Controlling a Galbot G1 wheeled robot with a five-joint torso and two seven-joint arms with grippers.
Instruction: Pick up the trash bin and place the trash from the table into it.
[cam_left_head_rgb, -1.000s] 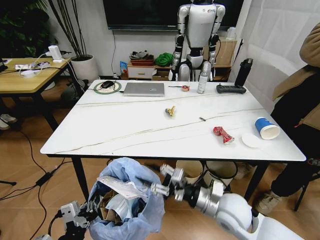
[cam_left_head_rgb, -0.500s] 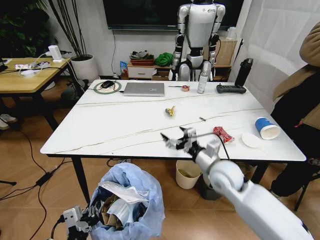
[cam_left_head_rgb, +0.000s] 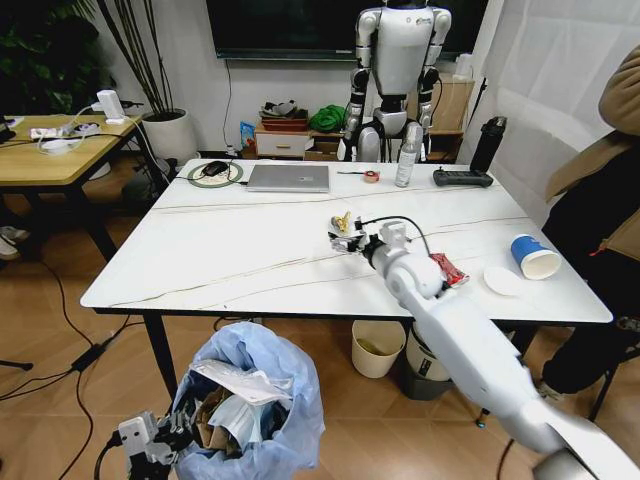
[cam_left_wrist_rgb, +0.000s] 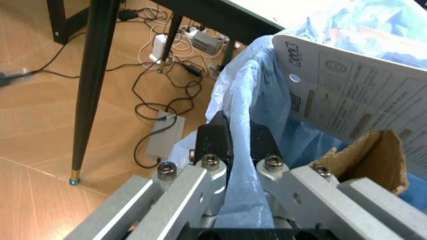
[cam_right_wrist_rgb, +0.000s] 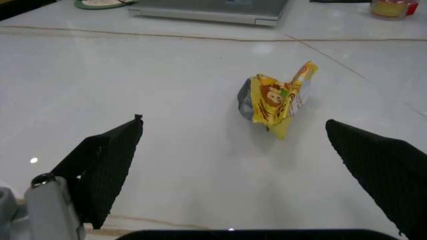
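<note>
We see the right gripper (cam_left_head_rgb: 343, 238) spread wide over the table (cam_left_head_rgb: 240, 250) — a yellow wrapper (cam_right_wrist_rgb: 280, 99) lies just ahead, untouched. The left gripper (cam_left_wrist_rgb: 230, 150) pinches the trash bin (cam_left_head_rgb: 250, 410) bag — low, before the table.

The right arm (cam_left_head_rgb: 470, 350) is smooth white plastic with silver-grey joint rings and a thin black cable looping near its wrist. Its right hand (cam_right_wrist_rgb: 247, 165) carries two black, wedge-shaped fingers (cam_right_wrist_rgb: 107, 160). The left hand (cam_left_wrist_rgb: 230, 150) has grey metal links, silver screws and black pads.

One trash bin (cam_left_head_rgb: 255, 405), one yellow wrapper (cam_left_head_rgb: 343, 221), one red wrapper (cam_left_head_rgb: 447, 268), one blue cup (cam_left_head_rgb: 532, 256)
</note>
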